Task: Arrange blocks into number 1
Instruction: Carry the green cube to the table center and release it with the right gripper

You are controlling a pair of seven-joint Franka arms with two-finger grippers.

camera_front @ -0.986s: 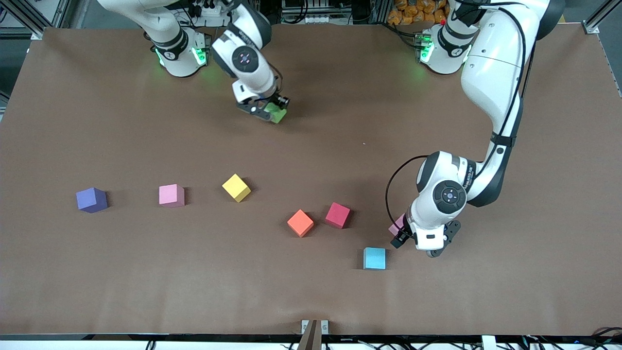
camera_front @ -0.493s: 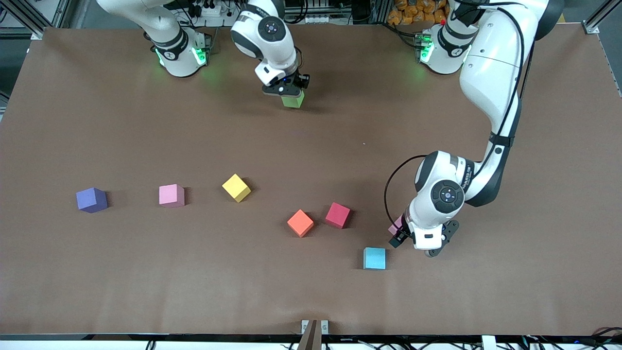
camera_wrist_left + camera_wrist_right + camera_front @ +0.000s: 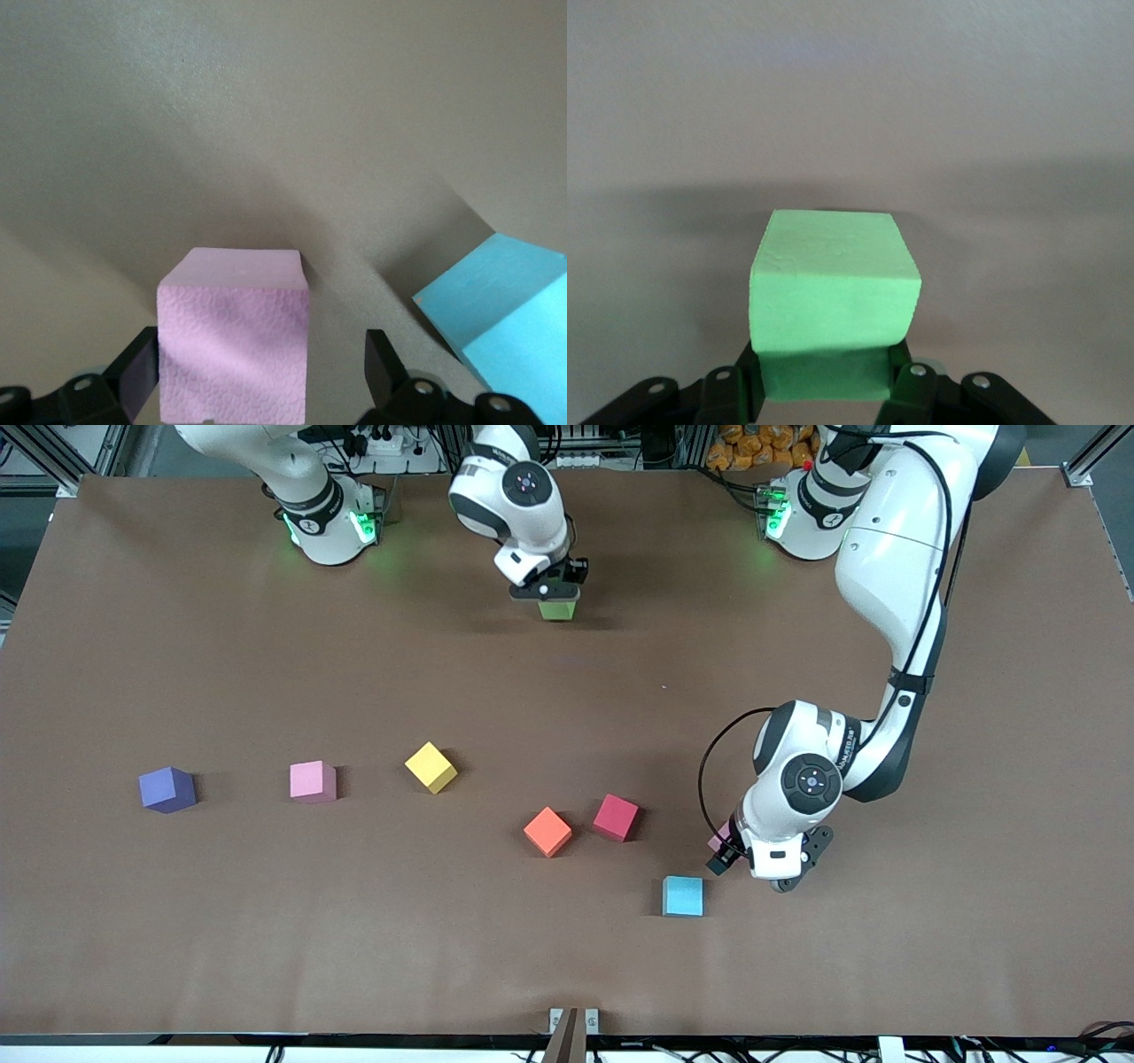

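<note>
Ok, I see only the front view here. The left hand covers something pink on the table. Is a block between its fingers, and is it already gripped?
Observer: The left wrist view shows a pink block between the fingers of the left hand. The hand is open, and one finger stands clear of the block.
Operator: And the right hand, does it really hold the green one?
Observer: Yes. The right wrist view shows the right hand shut on the green block, pinching its lower part from both sides.
</note>
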